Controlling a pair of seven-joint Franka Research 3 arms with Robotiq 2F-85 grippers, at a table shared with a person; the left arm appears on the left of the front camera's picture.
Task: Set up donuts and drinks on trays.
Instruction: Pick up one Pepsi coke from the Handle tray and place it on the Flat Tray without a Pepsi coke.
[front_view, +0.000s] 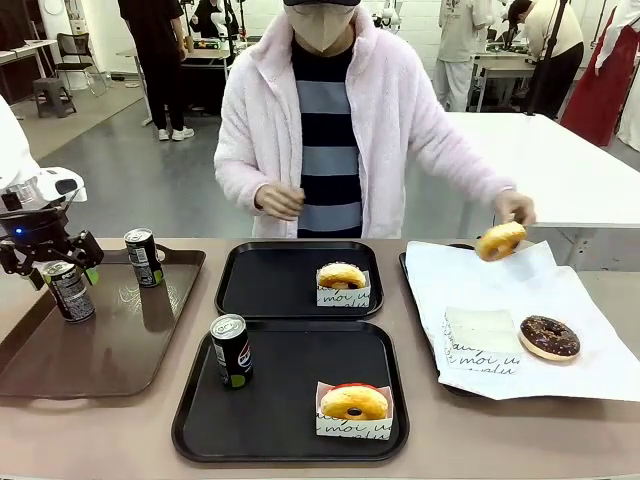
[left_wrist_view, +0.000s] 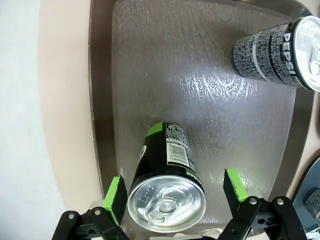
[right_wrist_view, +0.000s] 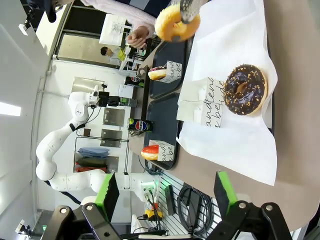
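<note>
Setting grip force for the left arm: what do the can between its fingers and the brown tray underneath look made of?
Soda can: apparently thin metal; bare silvery top with a pull tab, glossy black printed wall. Brown tray: probably hard plastic; its finely textured surface shows a soft sheen under the light.

near can (left_wrist_view: 167, 190) between spread fingers (left_wrist_view: 116, 199), second can (left_wrist_view: 277, 52) well apart, brown tray (left_wrist_view: 195, 60) bare between

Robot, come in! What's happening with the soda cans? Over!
Left gripper open, fingers either side of a can on the brown tray. Right gripper open, empty. Far black tray: donut, no can. Other can stands clear.
</note>
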